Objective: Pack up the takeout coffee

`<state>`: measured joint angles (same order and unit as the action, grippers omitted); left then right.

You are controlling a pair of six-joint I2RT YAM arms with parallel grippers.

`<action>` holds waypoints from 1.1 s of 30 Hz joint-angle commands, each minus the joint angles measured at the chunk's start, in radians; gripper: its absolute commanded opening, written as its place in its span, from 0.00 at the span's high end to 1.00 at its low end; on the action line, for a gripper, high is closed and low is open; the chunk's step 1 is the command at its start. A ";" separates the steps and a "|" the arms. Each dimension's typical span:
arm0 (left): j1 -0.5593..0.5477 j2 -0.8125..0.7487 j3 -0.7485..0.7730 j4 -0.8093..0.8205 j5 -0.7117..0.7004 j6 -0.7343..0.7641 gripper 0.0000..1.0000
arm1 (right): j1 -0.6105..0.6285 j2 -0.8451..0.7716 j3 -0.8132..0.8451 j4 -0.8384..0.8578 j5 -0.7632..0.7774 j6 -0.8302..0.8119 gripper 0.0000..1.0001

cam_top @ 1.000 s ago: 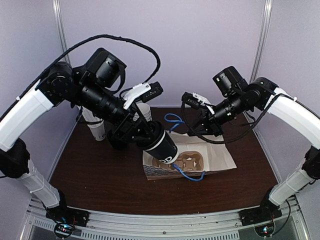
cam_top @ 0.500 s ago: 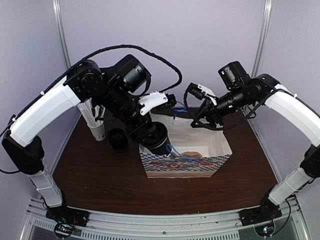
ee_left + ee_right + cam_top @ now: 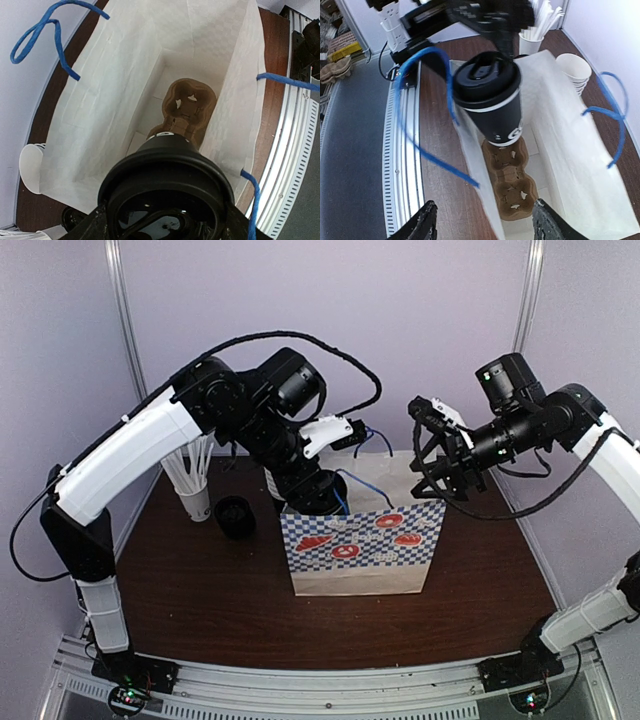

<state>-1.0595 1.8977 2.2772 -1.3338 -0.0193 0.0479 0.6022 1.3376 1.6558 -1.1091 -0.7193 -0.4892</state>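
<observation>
The takeout coffee (image 3: 490,97), black-bodied with a black dome lid, hangs in the mouth of the upright paper bag (image 3: 360,560). My left gripper (image 3: 312,490) is shut on its lid. Seen from the left wrist, the lid (image 3: 167,195) fills the foreground between my fingers. A brown cardboard cup carrier (image 3: 187,112) lies on the bag's floor straight below the cup. My right gripper (image 3: 437,455) hovers open above the bag's right end and holds nothing. Its fingertips (image 3: 422,222) stand wide apart over the carrier (image 3: 512,182).
A white cup of white sticks (image 3: 195,480) and a loose black lid (image 3: 236,517) sit left of the bag. A stack of lidless white cups (image 3: 575,70) stands behind it. Blue cord handles (image 3: 610,115) stick up from the bag's rim. Purple walls close in the back and sides.
The bag now shows more of its printed front. My right gripper has opened and let go of it. My left arm has swung the coffee into the bag's mouth.
</observation>
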 commanded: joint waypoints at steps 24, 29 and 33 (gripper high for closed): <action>0.098 0.058 0.094 0.017 0.150 -0.036 0.62 | 0.339 0.079 -0.095 -0.002 0.281 -0.184 1.00; 0.061 0.086 0.093 0.022 0.168 -0.015 0.63 | 0.441 0.058 -0.145 -0.041 0.350 -0.218 1.00; 0.014 0.080 0.065 0.008 0.149 -0.006 0.63 | 0.529 0.044 -0.181 -0.061 0.411 -0.227 1.00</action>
<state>-1.0000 1.9663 2.3478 -1.3533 0.1127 0.0250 1.0615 1.4101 1.5093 -1.1213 -0.4004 -0.6876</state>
